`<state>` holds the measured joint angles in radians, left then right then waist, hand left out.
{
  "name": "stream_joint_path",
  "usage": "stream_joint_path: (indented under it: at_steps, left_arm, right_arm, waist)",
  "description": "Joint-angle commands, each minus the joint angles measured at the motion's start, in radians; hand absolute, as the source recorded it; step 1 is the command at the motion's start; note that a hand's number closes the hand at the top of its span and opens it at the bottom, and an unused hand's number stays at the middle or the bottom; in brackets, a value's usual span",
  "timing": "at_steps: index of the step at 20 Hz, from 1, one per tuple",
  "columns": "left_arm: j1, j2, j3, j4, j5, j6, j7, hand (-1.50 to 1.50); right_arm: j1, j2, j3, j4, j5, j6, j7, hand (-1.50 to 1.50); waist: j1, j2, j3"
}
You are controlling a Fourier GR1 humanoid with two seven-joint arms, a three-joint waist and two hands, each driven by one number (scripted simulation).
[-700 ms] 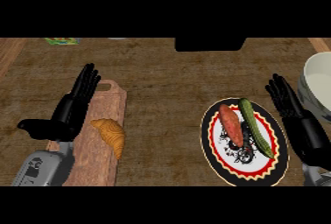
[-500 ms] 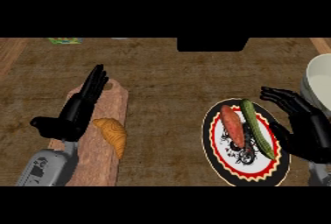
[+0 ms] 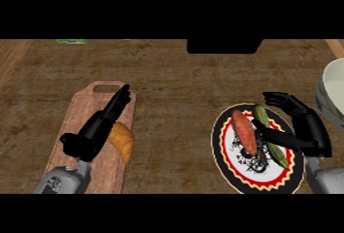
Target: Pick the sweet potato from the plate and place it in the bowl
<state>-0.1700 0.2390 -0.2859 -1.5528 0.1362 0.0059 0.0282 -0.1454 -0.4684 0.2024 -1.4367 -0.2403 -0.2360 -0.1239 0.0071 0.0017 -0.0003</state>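
Note:
An orange-red sweet potato [image 3: 244,132] lies lengthwise on a round plate [image 3: 236,169] with a black rim and red zigzag border, at the lower right. A green cucumber [image 3: 269,136] lies beside it on the same plate. My right hand [image 3: 304,127] hovers over the plate's right side, fingers curved and spread, thumb reaching across the cucumber toward the sweet potato; nothing is held. The pale bowl [image 3: 332,88] shows at the right edge, partly cut off. My left hand [image 3: 95,129] rests open over the wooden board, fingers straight.
A wooden cutting board [image 3: 75,122] with a handle hole lies at the left, bearing a croissant [image 3: 122,140]. A dark box [image 3: 224,46] sits at the counter's far edge, and a small green thing [image 3: 73,42] at the far left.
My right hand has swung left over the plate, its fingers curving and the thumb coming across the cucumber. The left hand has turned edge-on above the board.

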Motion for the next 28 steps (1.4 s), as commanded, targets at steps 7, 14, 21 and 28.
stream_joint_path:
  at_steps: [7,14,21,28]
  left_arm:
    - [0.012,-0.004,-0.005,-0.006,-0.009,-0.032,-0.010,0.00]
    - [0.000,-0.002,-0.010,-0.026,-0.005,-0.036,0.037,0.00]
    - [-0.014,0.006,0.035,-0.014,0.001,-0.047,0.034,0.00]
    - [0.027,-0.020,0.047,0.011,-0.030,-0.071,-0.011,0.00]
  right_arm:
    - [-0.233,-0.193,0.168,0.069,0.267,0.146,0.279,-1.50]
    - [-0.361,-0.369,0.287,0.057,0.187,0.619,0.561,-1.50]
    - [-0.565,-0.260,0.262,0.090,-0.027,0.860,0.908,-1.50]
    - [-0.589,-0.135,0.224,0.105,0.001,0.896,1.063,-1.50]
  waist:
    - [0.015,-0.001,-0.003]
    - [0.031,0.000,-0.004]
    - [0.012,-0.001,-0.001]
    - [0.000,-0.001,0.000]
